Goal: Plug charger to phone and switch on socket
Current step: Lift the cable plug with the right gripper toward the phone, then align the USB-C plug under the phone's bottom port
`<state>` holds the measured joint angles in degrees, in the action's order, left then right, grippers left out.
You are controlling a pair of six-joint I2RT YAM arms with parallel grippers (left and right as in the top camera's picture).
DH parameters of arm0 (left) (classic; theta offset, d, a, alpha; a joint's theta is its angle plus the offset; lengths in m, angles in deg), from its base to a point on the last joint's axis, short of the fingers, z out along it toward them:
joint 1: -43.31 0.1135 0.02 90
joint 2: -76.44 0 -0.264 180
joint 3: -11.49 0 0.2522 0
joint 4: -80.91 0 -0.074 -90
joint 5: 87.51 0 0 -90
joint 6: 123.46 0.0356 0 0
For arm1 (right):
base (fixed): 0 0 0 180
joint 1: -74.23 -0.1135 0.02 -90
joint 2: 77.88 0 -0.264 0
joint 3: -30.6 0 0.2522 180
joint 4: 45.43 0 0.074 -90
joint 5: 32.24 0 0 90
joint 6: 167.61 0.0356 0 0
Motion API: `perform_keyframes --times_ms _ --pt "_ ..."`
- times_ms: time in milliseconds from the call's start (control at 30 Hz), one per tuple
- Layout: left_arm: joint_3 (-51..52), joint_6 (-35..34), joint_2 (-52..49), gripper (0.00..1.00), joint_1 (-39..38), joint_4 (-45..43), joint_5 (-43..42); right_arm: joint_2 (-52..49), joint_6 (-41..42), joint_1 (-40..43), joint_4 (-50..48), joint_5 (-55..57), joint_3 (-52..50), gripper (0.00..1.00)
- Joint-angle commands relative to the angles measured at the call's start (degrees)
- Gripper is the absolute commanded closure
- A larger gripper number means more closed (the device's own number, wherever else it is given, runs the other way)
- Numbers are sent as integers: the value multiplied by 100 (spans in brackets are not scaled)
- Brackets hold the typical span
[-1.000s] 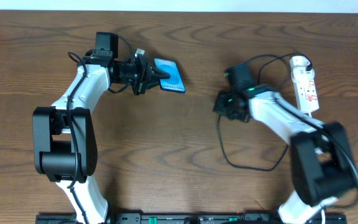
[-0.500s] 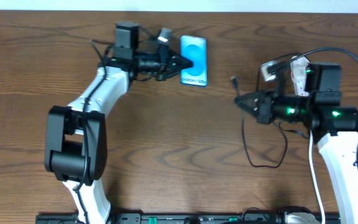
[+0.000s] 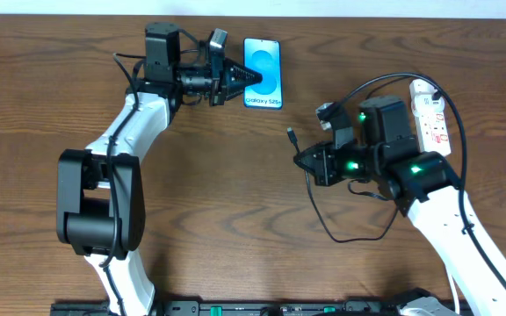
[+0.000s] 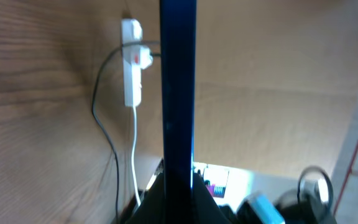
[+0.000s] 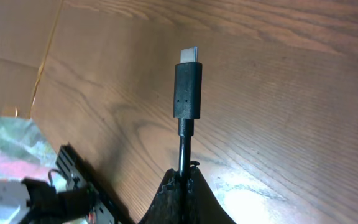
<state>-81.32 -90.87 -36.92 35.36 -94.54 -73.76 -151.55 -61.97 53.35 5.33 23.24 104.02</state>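
Note:
The phone (image 3: 263, 73) faces up at the table's back, screen lit blue. My left gripper (image 3: 240, 79) is shut on its left edge. In the left wrist view the phone (image 4: 178, 93) shows edge-on as a dark bar between my jaws (image 4: 178, 186). My right gripper (image 3: 304, 162) is shut on the charger cable just behind its plug tip (image 3: 292, 136), which points toward the phone, about a hand's width away. The right wrist view shows the plug (image 5: 187, 87) upright above my shut jaws (image 5: 184, 180). The socket (image 3: 433, 114), a white power strip, lies at the right.
The black cable trails in a loop (image 3: 341, 233) on the table below my right arm and runs back to the power strip. The strip and its white cord also show in the left wrist view (image 4: 131, 62). The table is dark wood.
My right gripper has swung left and a little down, carrying the plug tip toward the phone. My left gripper has shifted the phone slightly left and back.

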Motion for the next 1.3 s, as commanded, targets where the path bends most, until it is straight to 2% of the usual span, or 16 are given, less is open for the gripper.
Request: perform_keyframes --times_ms 0,100,167,267,367,567,700,767,800,933,1067,1167,1267 --pt "-105 -426 103 93 -243 -59 658 -50 782 -361 -155 380 -22 99" --pt "-105 -448 103 93 -345 -232 820 -50 1628 -470 -175 662 -42 99" --pt "-105 -654 103 93 -389 -726 881 -50 2151 -472 -216 680 -87 99" --pt "-105 -1078 103 93 -433 -2109 876 -48 2031 -470 -70 852 -127 99" --pt "-105 -1373 103 93 -435 -3082 767 17 1751 -466 393 1054 -127 99" --pt "243 -1252 109 93 -424 -3244 597 531 1298 -472 734 1211 -330 99" --pt "1108 -1416 109 93 -426 -3807 933 1202 1676 -468 35 1189 -1154 99" --pt "1561 -1843 109 93 -424 -4542 1226 1497 2087 -468 -557 1139 -1646 99" --pt "1937 -2262 109 93 -426 -5407 1580 1709 2382 -472 -1285 986 -2081 99" --pt "2411 -2743 107 93 -476 -6695 2061 1759 2483 -472 -2957 800 -2852 99" --pt "2413 -2940 107 92 -514 -6673 1904 1394 2297 -472 -3289 516 -2870 99" --pt "2413 -3014 107 93 -527 -6671 1539 1038 1792 -470 -3659 109 -2828 99" --pt "2413 -3010 107 92 -527 -6559 1093 872 1541 -470 -3606 59 -2638 99"
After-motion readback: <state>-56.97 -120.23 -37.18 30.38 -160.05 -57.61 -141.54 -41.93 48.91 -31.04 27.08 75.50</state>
